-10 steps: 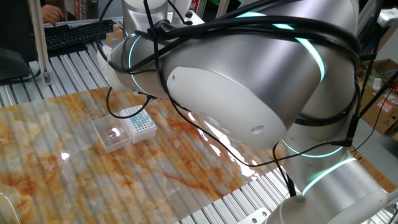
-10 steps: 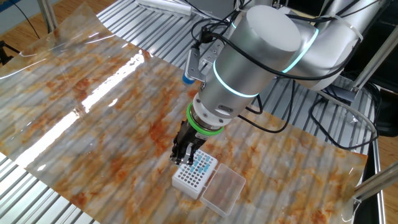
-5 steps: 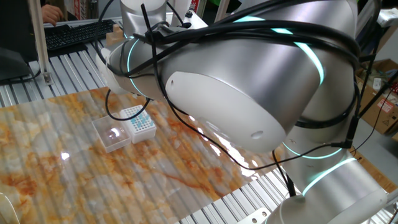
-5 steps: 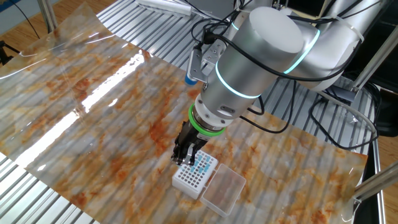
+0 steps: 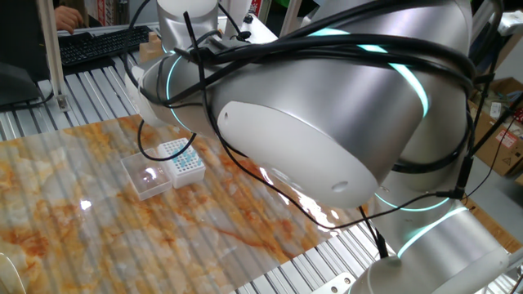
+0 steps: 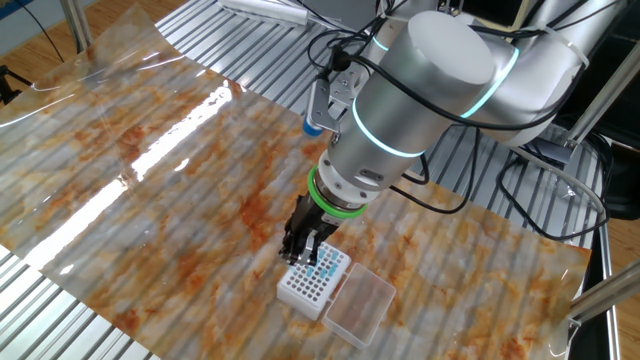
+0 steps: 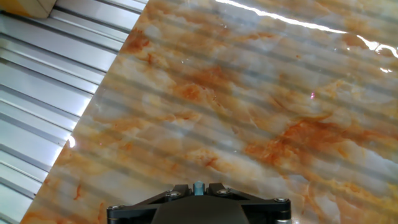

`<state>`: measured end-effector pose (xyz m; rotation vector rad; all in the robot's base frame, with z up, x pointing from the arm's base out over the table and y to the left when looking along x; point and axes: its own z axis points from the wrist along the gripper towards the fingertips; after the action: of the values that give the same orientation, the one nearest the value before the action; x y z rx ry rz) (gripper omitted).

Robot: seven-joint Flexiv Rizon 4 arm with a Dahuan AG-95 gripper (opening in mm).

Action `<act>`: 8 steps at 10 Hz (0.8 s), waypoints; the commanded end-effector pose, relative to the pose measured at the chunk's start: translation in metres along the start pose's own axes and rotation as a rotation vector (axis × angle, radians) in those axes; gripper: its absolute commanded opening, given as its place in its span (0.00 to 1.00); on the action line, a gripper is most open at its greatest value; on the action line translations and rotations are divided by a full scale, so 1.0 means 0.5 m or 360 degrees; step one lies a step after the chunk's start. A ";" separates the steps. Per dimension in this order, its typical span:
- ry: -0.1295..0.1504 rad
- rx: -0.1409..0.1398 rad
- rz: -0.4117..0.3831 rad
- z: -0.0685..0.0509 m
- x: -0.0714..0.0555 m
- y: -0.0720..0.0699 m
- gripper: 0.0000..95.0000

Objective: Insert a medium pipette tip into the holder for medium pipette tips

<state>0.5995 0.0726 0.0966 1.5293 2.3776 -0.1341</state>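
The holder for medium pipette tips (image 6: pixel 312 285) is a small white box with a grid of teal-dotted holes, and its clear lid (image 6: pixel 358 306) lies open beside it. In one fixed view the holder (image 5: pixel 183 160) sits on the marbled mat, with the arm hiding the gripper. My gripper (image 6: pixel 300 254) hangs just above the holder's far edge, pointing down. In the hand view the gripper (image 7: pixel 198 187) is shut on a small teal-blue piece, the medium pipette tip (image 7: pixel 198 185). The tip's lower end is hidden.
An orange marbled mat (image 6: pixel 150 150) covers the ribbed metal table (image 7: pixel 37 74). The arm's large body (image 5: pixel 327 106) fills much of one fixed view. A keyboard (image 5: pixel 98 45) lies at the far edge there. Cables (image 6: pixel 520 180) hang beside the arm's base.
The arm has shifted slightly toward the holder, with the gripper staying shut just above it. The holder and lid have not moved.
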 end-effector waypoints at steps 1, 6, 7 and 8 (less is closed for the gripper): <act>0.0006 0.0001 0.0009 0.000 0.003 0.001 0.00; 0.0037 0.0005 0.0047 -0.003 0.010 0.001 0.00; 0.0038 0.0006 0.0050 -0.003 0.011 0.001 0.00; 0.0036 0.0008 0.0054 -0.003 0.012 0.001 0.00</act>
<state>0.5971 0.0791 0.0967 1.5801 2.3717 -0.1152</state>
